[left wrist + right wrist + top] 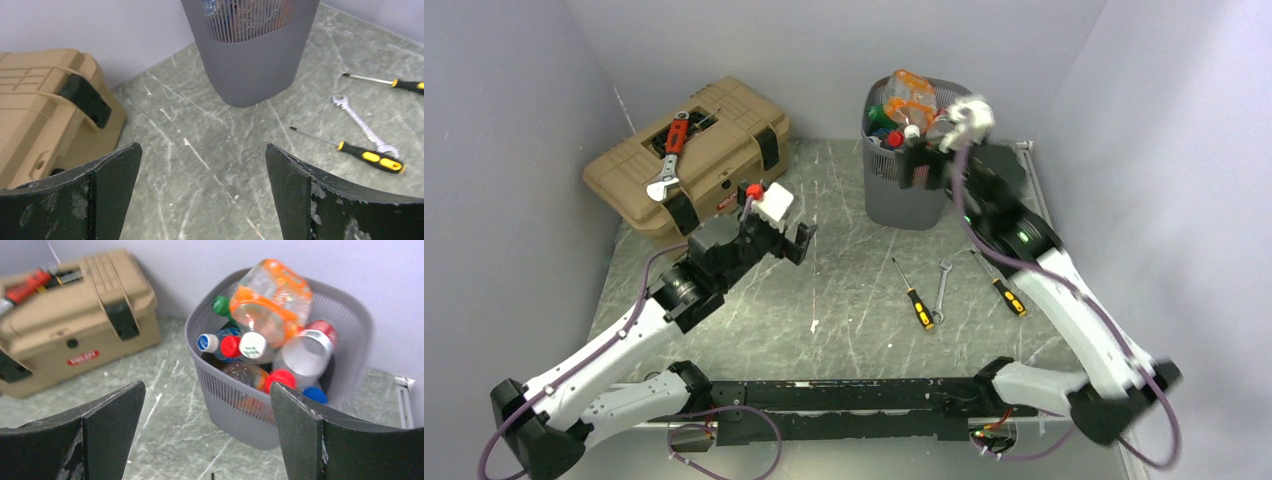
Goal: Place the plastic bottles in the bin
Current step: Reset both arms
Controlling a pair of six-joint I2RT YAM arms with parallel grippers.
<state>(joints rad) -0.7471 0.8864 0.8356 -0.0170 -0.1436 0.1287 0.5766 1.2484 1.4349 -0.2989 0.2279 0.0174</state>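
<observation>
Tabletop (844,300) of grey veined stone spreads between the pale walls; at its far left corner sits a tan toolbox (624,165) with black latches; at the far right stands the bin (902,195), grey mesh, upright, well apart from the toolbox.

The left gripper (202,150) hangs over the table just in front of the toolbox, facing the bin, its fingers spread wide with nothing between them; the right gripper (207,387) hovers at the bin's near rim, equally wide apart and empty.

The bottles (250,352) lie heaped inside the bin, reaching its rim; an orange-labelled bottle (272,297) tops the pile, tilted cap-down toward the camera, above red, white, blue and green caps.

An adjustable wrench (671,155) with a red handle rests on the toolbox lid; on the table in front of the bin lie a screwdriver (912,293), a spanner (942,290) just right of it, and a second screwdriver (999,283) further right.
</observation>
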